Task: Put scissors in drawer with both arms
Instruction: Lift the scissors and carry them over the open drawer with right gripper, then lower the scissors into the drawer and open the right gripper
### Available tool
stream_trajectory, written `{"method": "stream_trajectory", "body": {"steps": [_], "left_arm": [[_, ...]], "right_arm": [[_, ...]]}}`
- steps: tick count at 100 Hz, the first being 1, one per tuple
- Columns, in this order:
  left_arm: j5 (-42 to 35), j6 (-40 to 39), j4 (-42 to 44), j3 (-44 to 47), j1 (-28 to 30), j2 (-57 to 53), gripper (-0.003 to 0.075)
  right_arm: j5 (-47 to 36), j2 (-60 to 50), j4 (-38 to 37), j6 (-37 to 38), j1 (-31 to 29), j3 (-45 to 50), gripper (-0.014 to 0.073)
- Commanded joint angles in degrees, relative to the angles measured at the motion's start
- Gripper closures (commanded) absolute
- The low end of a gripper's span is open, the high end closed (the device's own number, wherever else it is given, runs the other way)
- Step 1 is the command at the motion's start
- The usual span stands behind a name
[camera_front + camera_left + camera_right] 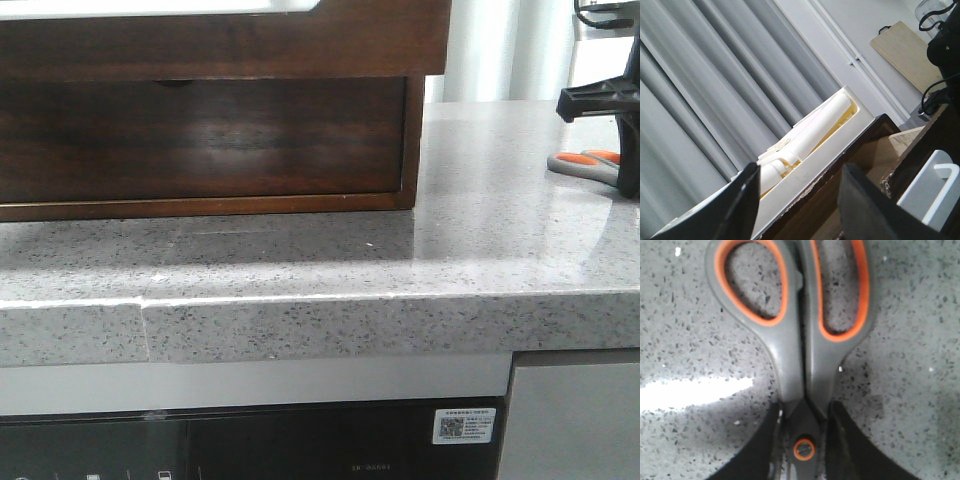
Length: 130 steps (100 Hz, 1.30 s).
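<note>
The scissors [800, 340], grey handles with orange inner loops, lie on the speckled counter; their handles show at the far right of the front view [585, 162]. My right gripper [806, 407] is shut on the scissors at the pivot, one finger pressed against each side; it stands at the right edge of the front view [628, 180]. The dark brown chest's upper drawer [220, 45] juts forward over the lower drawer. My left gripper [800, 170] is open, its fingers [740, 205] in front of the chest with nothing between them.
A white tray [830, 145] holding white rolls sits on the chest. The lower drawer [200, 135] has a half-round notch. The grey counter [400, 290] ends in a front edge with a dark appliance [250, 445] below. A white handle-shaped part [930, 190] is beside the drawer.
</note>
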Motion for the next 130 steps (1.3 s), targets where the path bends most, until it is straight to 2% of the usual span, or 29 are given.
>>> {"method": "stream_trajectory", "body": {"steps": [1, 33, 45, 65, 87, 106, 116, 130], "left_arm": [[-2.8, -0.9, -1.7, -1.5, -0.4, 0.2, 0.0404], [-2.7, -0.9, -1.7, -1.5, -0.4, 0.2, 0.0404], [-2.7, -0.9, -1.7, -1.5, -0.4, 0.2, 0.0404], [-2.7, -0.9, -1.7, -1.5, -0.4, 0.2, 0.0404], [-2.6, -0.9, -1.7, -1.5, -0.4, 0.2, 0.0404], [-2.6, -0.9, -1.7, -1.5, -0.4, 0.2, 0.0404], [-2.6, -0.9, -1.7, -1.5, -0.4, 0.2, 0.0404], [-2.6, -0.9, -1.7, -1.5, -0.4, 0.2, 0.0404]], "right_arm": [[-2.4, -4.6, -1.4, -1.0, 0.1, -1.2, 0.0718], [-10.6, -19.9, 0.0, -8.7, 3.2, -1.2, 0.0718], [-14.0, -25.7, 2.2, -14.3, 6.6, -1.2, 0.0718], [-16.2, -32.0, 2.7, -17.4, 14.5, -3.4, 0.0718], [-15.9, -32.7, 2.7, -21.2, 24.7, -10.1, 0.0718], [-17.1, -31.1, 2.7, -30.8, 35.1, -12.0, 0.0718], [-18.7, -29.5, 2.7, -34.9, 38.2, -12.0, 0.0718], [-20.8, -26.3, 2.7, -36.9, 39.9, -12.0, 0.0718]]}}
